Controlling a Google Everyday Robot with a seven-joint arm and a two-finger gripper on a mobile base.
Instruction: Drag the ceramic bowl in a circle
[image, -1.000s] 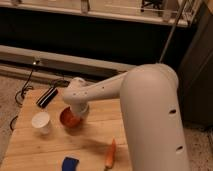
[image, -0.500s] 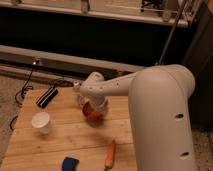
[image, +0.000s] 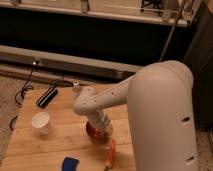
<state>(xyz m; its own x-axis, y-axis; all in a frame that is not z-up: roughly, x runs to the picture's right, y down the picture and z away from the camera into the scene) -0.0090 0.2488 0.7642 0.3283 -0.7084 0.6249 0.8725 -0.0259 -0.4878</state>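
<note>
**Gripper down in the bowl at mid-table**

The gripper is lowered into the ceramic bowl, and the wrist above it hides its tip. Whether it is open or closed cannot be told.

The bowl is being dragged upright across the wooden table, near the middle and towards the front edge. Only its red-brown left rim and part of the inside show past the wrist.

An orange carrot lies just in front of the bowl to the right, close to it; contact cannot be confirmed. A white cup stands upright to the left of the bowl, well apart. A blue object lies at the front edge, left of the carrot. A black oblong object rests near the back left corner.

The white arm reaches in from the right and fills the right side of the view, covering that part of the table.
</note>
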